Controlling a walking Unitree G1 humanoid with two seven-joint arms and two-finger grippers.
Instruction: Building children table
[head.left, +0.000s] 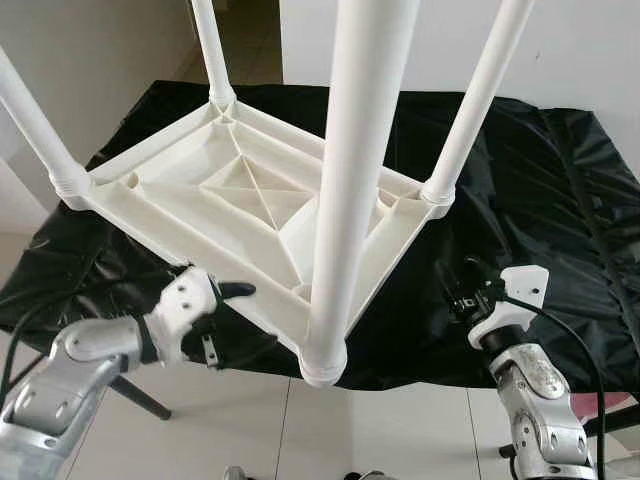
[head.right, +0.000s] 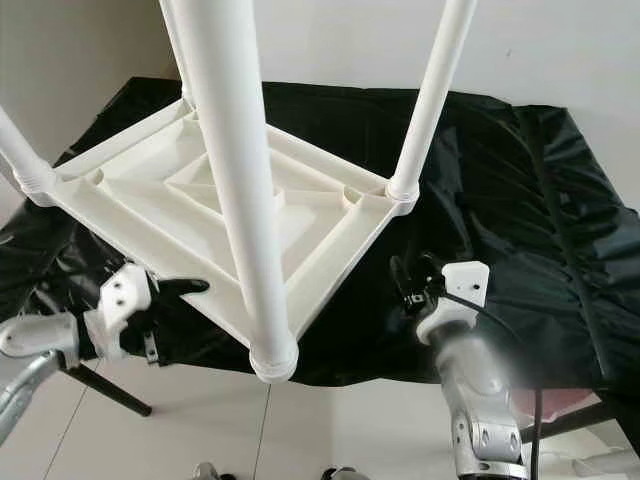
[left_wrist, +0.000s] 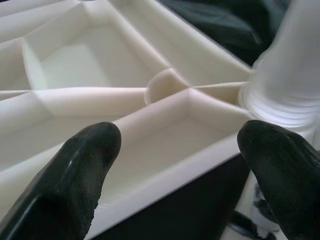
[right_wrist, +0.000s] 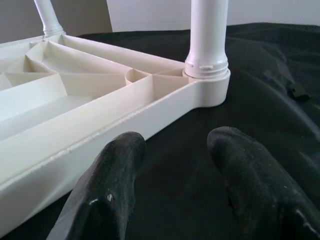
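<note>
Children's table (head.left: 250, 200), white plastic, lies upside down on a black cloth (head.left: 540, 190), its four legs (head.left: 355, 180) pointing up. My left tool (head.left: 228, 310) hangs released just beside the table's near rim, close to the nearest leg. My right tool (head.right: 408, 285) hovers released over the cloth beside the right-hand corner leg (right_wrist: 207, 37).

The scene is evenly lit by soft, bright daylight. Slight glare is seen on the white leg (head.left: 355, 180). In the wrist views the black fingers (left_wrist: 75, 185) and the nearest post are blurred.
</note>
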